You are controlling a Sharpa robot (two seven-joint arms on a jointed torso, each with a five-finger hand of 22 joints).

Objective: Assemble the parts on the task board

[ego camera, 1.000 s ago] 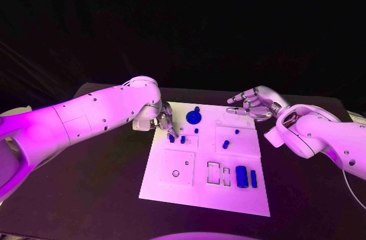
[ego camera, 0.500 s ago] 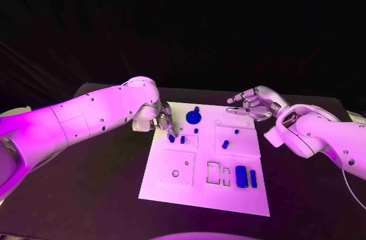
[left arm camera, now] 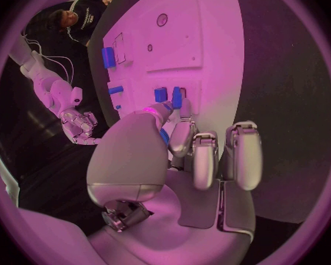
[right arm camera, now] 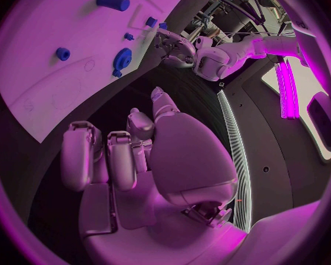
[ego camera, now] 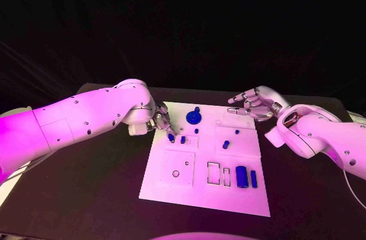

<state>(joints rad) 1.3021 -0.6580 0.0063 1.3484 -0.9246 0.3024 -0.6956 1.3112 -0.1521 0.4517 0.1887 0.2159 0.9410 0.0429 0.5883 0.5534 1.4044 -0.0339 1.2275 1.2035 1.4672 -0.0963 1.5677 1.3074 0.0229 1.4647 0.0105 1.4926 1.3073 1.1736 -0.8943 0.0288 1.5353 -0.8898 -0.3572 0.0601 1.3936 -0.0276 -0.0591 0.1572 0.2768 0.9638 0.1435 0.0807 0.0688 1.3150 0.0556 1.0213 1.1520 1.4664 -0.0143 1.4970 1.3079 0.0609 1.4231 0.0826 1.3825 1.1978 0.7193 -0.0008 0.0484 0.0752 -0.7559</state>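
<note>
Head view: the left hand [ego camera: 161,121] hangs at the white board's [ego camera: 183,190] far left edge, fingertips pointing down at two small blue pegs [ego camera: 176,139] standing there; it touches one of them. From its wrist, the fingers [left arm camera: 202,159] are loosely curled, holding a small blue peg between thumb and index finger. The right hand [ego camera: 252,104] hovers past the board's far right corner, fingers apart and empty. A round blue gear [ego camera: 193,116] sits near the far edge, and blue bars [ego camera: 245,176] lie nearer the robot.
</note>
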